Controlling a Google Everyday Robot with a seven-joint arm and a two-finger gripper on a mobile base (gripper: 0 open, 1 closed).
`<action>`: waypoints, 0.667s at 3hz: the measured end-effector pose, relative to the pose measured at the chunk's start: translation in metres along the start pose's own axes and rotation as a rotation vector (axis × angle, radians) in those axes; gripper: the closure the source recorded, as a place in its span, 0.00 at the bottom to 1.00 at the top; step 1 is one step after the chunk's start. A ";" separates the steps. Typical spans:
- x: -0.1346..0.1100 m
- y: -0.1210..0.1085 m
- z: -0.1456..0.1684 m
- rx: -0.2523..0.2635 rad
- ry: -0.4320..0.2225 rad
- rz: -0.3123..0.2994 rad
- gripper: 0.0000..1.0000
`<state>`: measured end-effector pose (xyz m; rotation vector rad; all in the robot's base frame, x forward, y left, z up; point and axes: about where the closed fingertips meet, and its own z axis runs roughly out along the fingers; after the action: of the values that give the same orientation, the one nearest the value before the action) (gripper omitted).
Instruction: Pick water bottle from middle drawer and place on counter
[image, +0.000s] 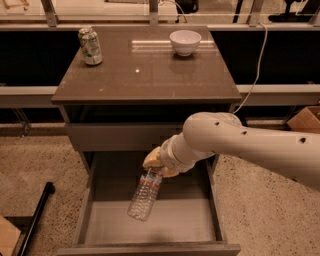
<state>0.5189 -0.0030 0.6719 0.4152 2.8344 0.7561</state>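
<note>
Camera view looks down on the gray cabinet, with 1 white arm (250, 145) reaching in from 3 o'clock. Its gripper (158, 167) sits over the back part of the open middle drawer (180, 222), just below the closed drawer front (115, 136) above it. The claw's 2 yellowish fingers (151, 159) are clamped on the neck end of the water bottle (142, 197). The bottle hangs tilted from the grip, its base pointing toward 7 o'clock over the drawer's bare gray floor; whether the base touches the floor cannot be told. On the counter (150, 75), a green-white can (90, 46) stands at the 11 o'clock corner and a white bowl (185, 42) at 1 o'clock, well apart. A white cable (257, 65) hangs past the counter's 3 o'clock edge.
</note>
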 end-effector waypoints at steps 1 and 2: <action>-0.028 0.013 -0.050 0.026 -0.035 -0.063 1.00; -0.076 0.034 -0.117 0.070 -0.057 -0.120 1.00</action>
<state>0.5705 -0.0524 0.7964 0.2694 2.8096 0.6133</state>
